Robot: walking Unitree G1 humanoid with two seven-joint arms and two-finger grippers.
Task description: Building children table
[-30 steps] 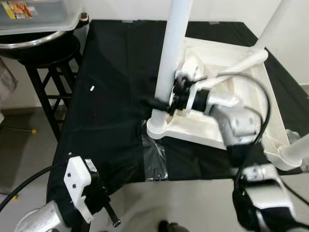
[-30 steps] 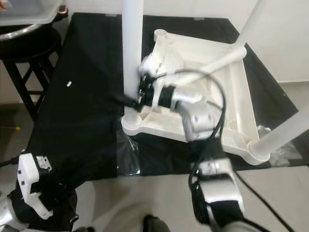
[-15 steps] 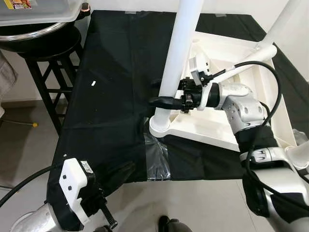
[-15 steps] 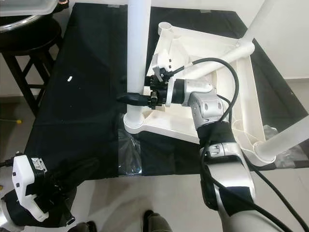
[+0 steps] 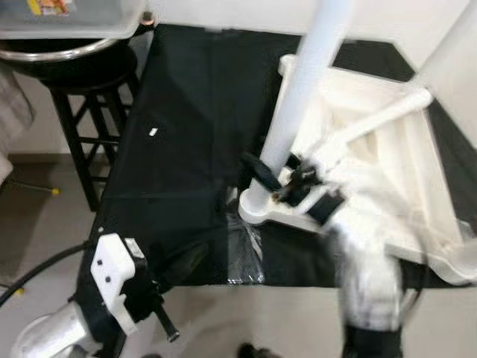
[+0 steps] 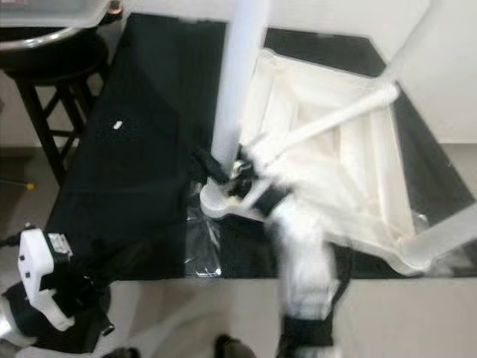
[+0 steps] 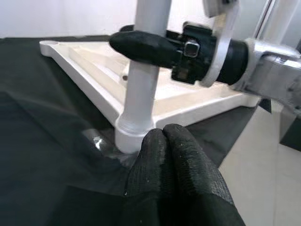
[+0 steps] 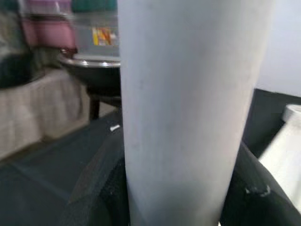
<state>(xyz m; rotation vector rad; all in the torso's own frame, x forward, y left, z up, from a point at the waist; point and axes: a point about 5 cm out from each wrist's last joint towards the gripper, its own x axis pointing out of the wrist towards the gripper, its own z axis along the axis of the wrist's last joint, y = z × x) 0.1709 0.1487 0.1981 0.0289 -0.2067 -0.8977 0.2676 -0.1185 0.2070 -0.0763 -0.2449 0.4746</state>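
Tabletop (image 5: 387, 186) is lying upside down on the black cloth (image 5: 186, 149), legs pointing up. Right gripper (image 7: 141, 47) is reaching to the near-left leg (image 5: 302, 112), low down by its socket; fingers are sitting either side of it, gripping it. Right arm is blurred in the eye views. Left gripper (image 7: 164, 141) is hanging off the cloth's near-left corner, fingertips pressed together, holding nothing
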